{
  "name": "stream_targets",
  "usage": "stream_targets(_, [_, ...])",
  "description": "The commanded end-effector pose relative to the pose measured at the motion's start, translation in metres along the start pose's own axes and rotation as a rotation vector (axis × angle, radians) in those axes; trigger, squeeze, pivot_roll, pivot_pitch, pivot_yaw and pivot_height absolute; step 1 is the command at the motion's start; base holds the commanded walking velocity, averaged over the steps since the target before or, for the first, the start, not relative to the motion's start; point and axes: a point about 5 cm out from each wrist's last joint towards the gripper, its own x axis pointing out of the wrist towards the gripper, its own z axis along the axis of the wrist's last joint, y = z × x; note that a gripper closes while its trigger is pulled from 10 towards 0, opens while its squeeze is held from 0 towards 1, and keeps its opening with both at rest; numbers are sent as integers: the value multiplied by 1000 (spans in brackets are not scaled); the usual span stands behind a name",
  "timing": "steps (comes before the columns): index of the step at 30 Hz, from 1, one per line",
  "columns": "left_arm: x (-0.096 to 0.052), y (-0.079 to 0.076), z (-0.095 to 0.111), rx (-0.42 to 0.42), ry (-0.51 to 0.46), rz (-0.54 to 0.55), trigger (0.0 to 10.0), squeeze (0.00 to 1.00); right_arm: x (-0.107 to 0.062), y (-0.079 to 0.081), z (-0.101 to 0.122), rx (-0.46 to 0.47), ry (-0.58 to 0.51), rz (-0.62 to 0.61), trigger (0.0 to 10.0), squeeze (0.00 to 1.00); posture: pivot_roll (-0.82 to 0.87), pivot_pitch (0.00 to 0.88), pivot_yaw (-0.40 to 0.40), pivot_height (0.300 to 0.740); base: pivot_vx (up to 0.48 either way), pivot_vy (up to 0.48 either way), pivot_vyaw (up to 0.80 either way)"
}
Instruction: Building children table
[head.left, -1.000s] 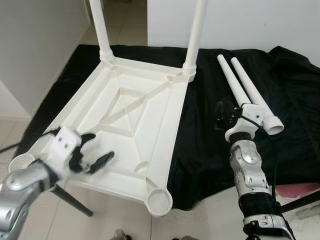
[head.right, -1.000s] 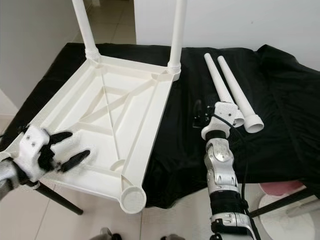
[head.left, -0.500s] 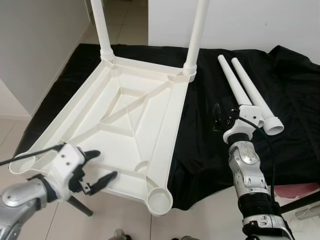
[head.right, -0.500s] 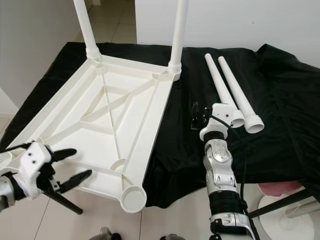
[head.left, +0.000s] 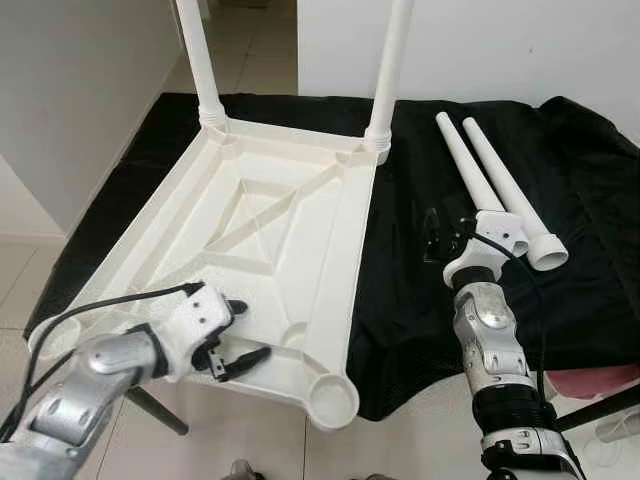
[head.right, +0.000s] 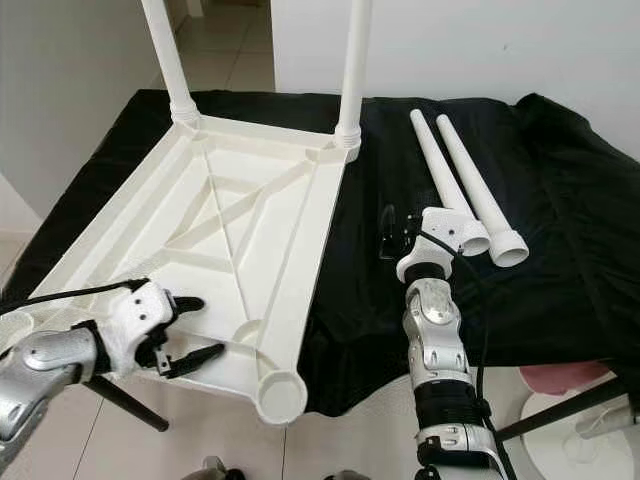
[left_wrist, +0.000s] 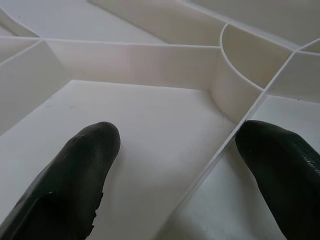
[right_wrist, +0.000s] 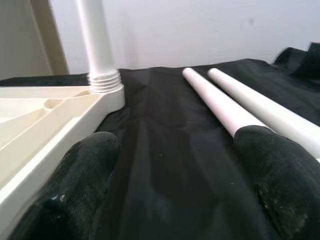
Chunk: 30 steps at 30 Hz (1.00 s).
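The white table top (head.left: 250, 220) lies upside down on a black cloth, ribs facing up. Two white legs (head.left: 392, 65) (head.left: 196, 60) stand screwed into its far corners. The near right corner socket (head.left: 333, 400) is empty. Two loose legs (head.left: 470, 165) (head.left: 505, 180) lie side by side on the cloth to the right. My left gripper (head.left: 245, 332) is open over the table's near edge, one finger (left_wrist: 75, 185) on each side of a thin rib. My right gripper (head.left: 445, 232) is open above the cloth, next to the near ends of the loose legs (right_wrist: 220, 102).
The black cloth (head.left: 420, 300) covers the work surface and drops off at the front. A dark stand leg (head.left: 150, 408) slants under the table's near left corner. A white wall runs along the back, and tiled floor lies in front. A pink object (head.left: 600, 380) sits low right.
My left gripper moved down and to the right, to the table's near rim. My right arm has hardly moved.
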Motion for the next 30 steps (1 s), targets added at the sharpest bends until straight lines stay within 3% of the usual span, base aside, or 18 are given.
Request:
stream_targets(1, [7,0,-13,-17,61,108,10000,0,-2,-1,-2,10,3,-13,10000,0,-16,77,15,740,0,0,0])
stream_targets(3, [12,4,-11,-9,51,133,10000,0,-2,-1,-2,11,3,-14,10000,0,-16,77,15,740,0,0,0])
stream_targets(4, [19,12,-4,11,26,178,10000,0,-1,0,-2,14,4,-13,10000,0,-11,74,13,740,0,0,0])
stream_targets(8, [22,16,-1,24,17,194,10000,0,0,0,-3,15,4,-13,10000,0,-11,74,13,740,0,0,0])
stream_targets(11, [34,36,7,27,-4,293,10000,0,2,7,-2,25,4,3,10000,0,-6,66,0,740,0,0,0])
stream_targets(21, [58,57,23,134,4,336,10000,0,8,15,1,31,-6,26,10000,0,-7,54,-11,740,0,0,0])
stream_targets(27, [62,63,31,145,-17,349,10000,0,8,15,2,30,-8,25,10000,0,-10,50,-11,740,0,0,0])
stream_targets(30, [71,72,45,163,-56,381,10000,0,8,13,1,26,-9,19,10000,0,-12,45,-5,740,0,0,0])
